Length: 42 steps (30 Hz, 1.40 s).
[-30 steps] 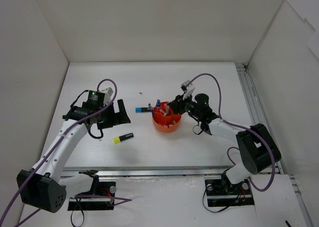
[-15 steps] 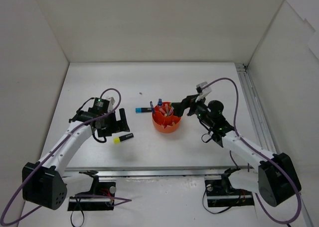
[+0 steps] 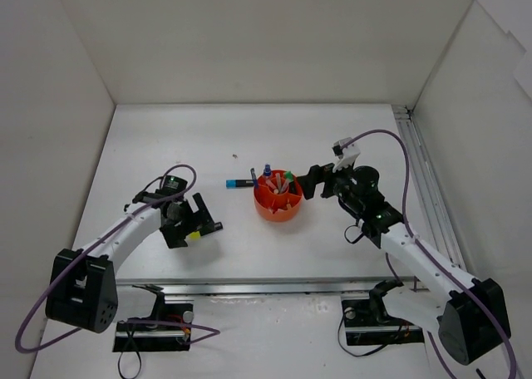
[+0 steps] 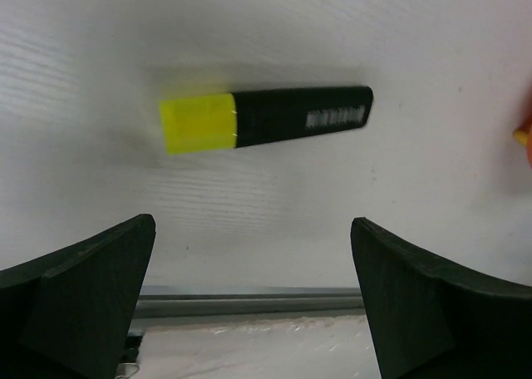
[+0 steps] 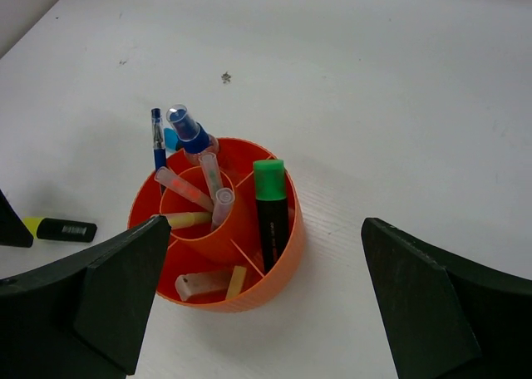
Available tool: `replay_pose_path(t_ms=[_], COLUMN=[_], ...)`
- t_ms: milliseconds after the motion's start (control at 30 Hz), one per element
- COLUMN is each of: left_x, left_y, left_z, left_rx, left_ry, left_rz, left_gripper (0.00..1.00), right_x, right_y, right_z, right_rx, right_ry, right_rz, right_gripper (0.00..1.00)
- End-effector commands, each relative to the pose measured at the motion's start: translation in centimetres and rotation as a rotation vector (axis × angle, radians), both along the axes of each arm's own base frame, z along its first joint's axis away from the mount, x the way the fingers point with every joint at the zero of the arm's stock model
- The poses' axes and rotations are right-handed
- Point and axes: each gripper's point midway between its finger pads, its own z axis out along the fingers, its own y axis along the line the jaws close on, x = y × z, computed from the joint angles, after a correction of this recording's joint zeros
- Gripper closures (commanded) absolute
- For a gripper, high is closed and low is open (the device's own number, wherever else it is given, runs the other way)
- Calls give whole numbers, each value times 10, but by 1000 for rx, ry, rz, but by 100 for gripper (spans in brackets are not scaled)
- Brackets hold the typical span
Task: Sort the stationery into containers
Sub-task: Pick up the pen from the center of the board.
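Observation:
The orange tub (image 3: 278,206) (image 5: 287,254) sits mid-table. It holds a green-capped highlighter (image 5: 271,209), pink pens (image 5: 195,192) in its centre ring, a blue-white marker (image 5: 187,128), a blue pen (image 5: 156,138) and small erasers (image 5: 199,284). My right gripper (image 3: 314,182) (image 5: 266,229) is open and empty, just right of the tub and apart from it. A yellow-capped highlighter (image 4: 266,120) (image 3: 196,233) (image 5: 60,228) lies flat on the table. My left gripper (image 3: 195,221) (image 4: 252,229) hangs open over it, its fingers on either side, not touching. A blue-capped highlighter (image 3: 239,182) lies left of the tub.
White walls enclose the table on three sides. A metal rail (image 3: 420,179) runs along the right edge. The table's front edge strip (image 4: 249,300) is close beyond the left gripper.
My right gripper has opened and drawn back right from over the tub; the green-capped highlighter now stands in it. My left gripper moved nearer and lower, over the yellow-capped highlighter.

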Motion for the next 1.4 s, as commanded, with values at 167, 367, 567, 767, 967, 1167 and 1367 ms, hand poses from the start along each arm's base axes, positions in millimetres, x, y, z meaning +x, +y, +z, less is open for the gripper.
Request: replay_pose_path(t_ms=[167,367,567,767,967,1167,1367], left_x=[7,18,20,33,35,33,39], left_y=[18,29,24,13,12,10,11], left_z=[-12,-7,-19,-20,-35,-55,-54], left_rx=[-15,-16,-50,-41,10,36,65], left_ry=[137,142,188,190,243,295,289], left_rz=[467,666,811,855,883,873,829], left_gripper=[0,0,1,5,16,29,52], right_x=[5,1,-1,-6,-13,-21,-31], right_y=[-17,-24,-26,-25,-33,-33,-26], right_z=[46,49,52,52,53,55,63], right_rx=[29,32,47,61,69,76,61], right_ry=[-110,-120,-124,-109,-121,-122,-164], right_rz=[-96,-125,-132,-126,-154,-137,-86], right_gripper=[2,2,2,2,2,2,2])
